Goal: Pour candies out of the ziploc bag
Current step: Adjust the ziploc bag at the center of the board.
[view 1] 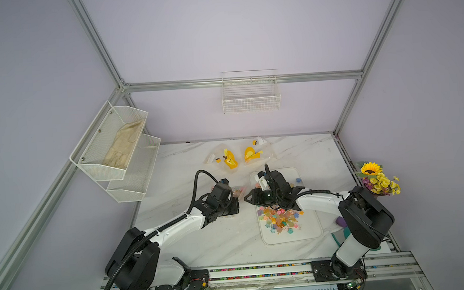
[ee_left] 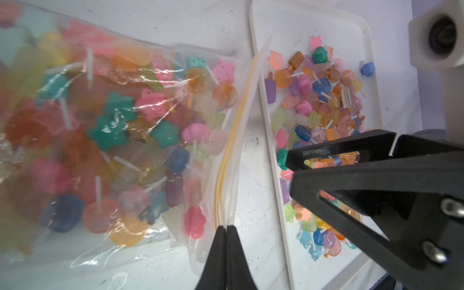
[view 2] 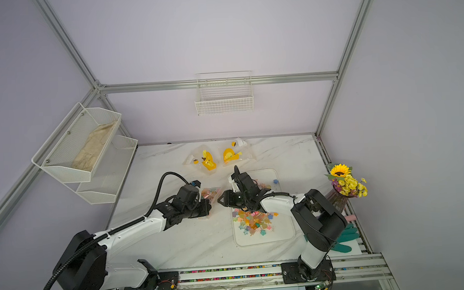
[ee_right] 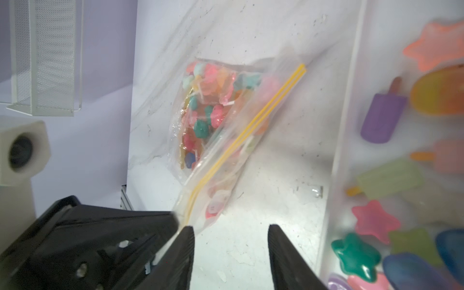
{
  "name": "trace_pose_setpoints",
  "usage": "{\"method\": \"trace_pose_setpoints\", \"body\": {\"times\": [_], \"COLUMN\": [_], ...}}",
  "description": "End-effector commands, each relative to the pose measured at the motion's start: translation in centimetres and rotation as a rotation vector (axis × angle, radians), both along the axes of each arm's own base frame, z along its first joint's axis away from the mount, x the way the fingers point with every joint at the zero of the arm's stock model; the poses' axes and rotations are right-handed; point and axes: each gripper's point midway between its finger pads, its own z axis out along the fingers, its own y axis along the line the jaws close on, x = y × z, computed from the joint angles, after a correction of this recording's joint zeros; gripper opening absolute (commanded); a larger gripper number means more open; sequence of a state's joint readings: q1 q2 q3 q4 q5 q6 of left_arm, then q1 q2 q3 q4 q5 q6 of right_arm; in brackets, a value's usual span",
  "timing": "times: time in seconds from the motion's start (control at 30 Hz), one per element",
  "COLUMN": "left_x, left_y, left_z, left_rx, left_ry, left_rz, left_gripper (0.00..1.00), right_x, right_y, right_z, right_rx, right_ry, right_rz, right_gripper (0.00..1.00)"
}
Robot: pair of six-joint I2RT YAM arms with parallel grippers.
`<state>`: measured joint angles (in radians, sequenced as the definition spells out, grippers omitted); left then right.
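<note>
**Ziploc bag** (ee_left: 130, 175): clear plastic with a yellow zip strip. It rests on the white marbled counter (view 1: 217, 235), just beside the long edge of the tray (view 1: 291, 237) on the left arm's side. Its zip edge faces the tray. The wrist views do not settle whether the zip is sealed. In both top views the left arm hides most of the bag.

**Candies** (ee_left: 321, 100): small translucent stars, flowers and ice-lolly shapes on pale sticks.
- One lot is heaped on the tray, mostly in its middle.
- One blue piece (view 1: 298, 179) sits apart toward the tray's far end.
- A second lot fills the bag.

**Left pincer** (ee_left: 226, 231): fingers pressed together, pinching the bag's zip edge at one end.

**Right pincer** (ee_right: 231, 241): jaws apart with nothing between them, low over the counter between bag and tray. One finger is just beside the pinched corner of the bag.

**Other stock:**
- Two clear packets with yellow contents (view 1: 227, 158) at the back of the counter.
- A flower bouquet (view 1: 379, 179) at the right edge.
- A wire basket (view 1: 251, 100) on the back wall.
</note>
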<state>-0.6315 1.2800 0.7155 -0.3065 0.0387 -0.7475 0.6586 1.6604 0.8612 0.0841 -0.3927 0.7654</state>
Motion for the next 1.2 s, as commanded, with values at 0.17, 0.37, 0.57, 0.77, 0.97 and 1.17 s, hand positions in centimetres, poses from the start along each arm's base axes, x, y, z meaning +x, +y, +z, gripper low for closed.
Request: {"method": "trace_pose_setpoints", "body": {"times": [0.17, 0.37, 0.57, 0.77, 0.97, 1.17], "left_x": [-3.0, -4.8, -3.7, -0.7, 2.2, 3.0], "left_y": [3.0, 2.7, 2.3, 0.3, -2.1, -5.8], "left_z": [-1.0, -2.9, -2.2, 1.1, 3.7, 3.3], "left_rx": [0.028, 0.007, 0.032, 0.049, 0.102, 0.256], "left_ry": [0.031, 0.094, 0.063, -0.028, -0.120, -0.156], "left_rz": [0.041, -0.011, -0.025, -0.087, -0.169, -0.331], "left_gripper": [0.00, 0.00, 0.33, 0.59, 0.65, 0.66], "right_x": [2.1, 2.7, 3.0, 3.8, 5.1, 5.4], "right_y": [-1.2, -2.2, -3.2, -5.2, -8.2, -10.3], "right_z": [2.6, 2.8, 2.9, 3.4, 5.2, 5.9], "right_rx": [-0.020, -0.025, -0.024, -0.017, -0.006, -0.009], "right_ry": [-0.072, -0.077, -0.075, -0.079, -0.113, -0.129], "right_rz": [-0.102, -0.138, -0.158, -0.197, -0.256, -0.293], "right_gripper": [0.67, 0.72, 0.75, 0.79, 0.81, 0.82]}}
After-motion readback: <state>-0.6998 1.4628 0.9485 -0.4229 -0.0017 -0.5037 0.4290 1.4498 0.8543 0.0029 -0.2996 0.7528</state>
